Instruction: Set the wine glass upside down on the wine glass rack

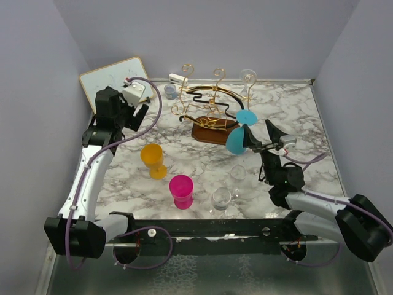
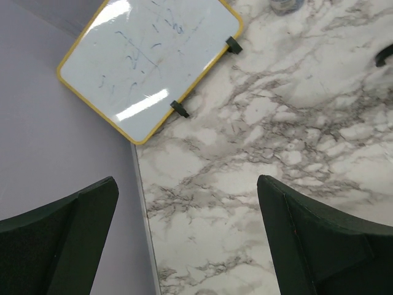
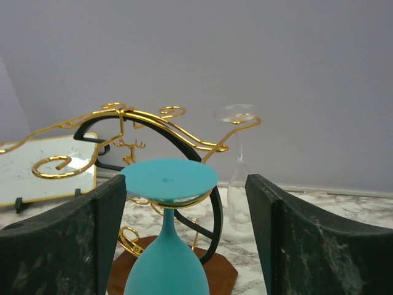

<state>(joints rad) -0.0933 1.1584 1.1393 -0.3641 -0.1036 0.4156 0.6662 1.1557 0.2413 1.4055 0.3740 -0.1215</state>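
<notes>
A teal wine glass [image 1: 236, 140] [image 3: 163, 270] hangs upside down, its round foot [image 3: 169, 180] resting on a gold loop of the wine glass rack [image 1: 209, 104] [image 3: 147, 123]. The rack is gold wire on a brown wooden base [image 1: 212, 131]. My right gripper [image 1: 261, 138] [image 3: 186, 184] is open, with one finger on each side of the glass at the height of the foot. The foot's left edge is close to the left finger and the right finger stands well apart. My left gripper [image 1: 136, 114] [image 2: 187, 184] is open and empty above the table's far left corner.
A clear glass [image 1: 248, 80] [image 3: 237, 166] hangs upside down on the rack's right arm. An orange glass [image 1: 152, 158], a pink cup [image 1: 181, 190] and two clear glasses [image 1: 221, 198] [image 1: 238, 173] stand on the marble table. A whiteboard [image 1: 113, 77] [image 2: 150, 61] leans at the back left.
</notes>
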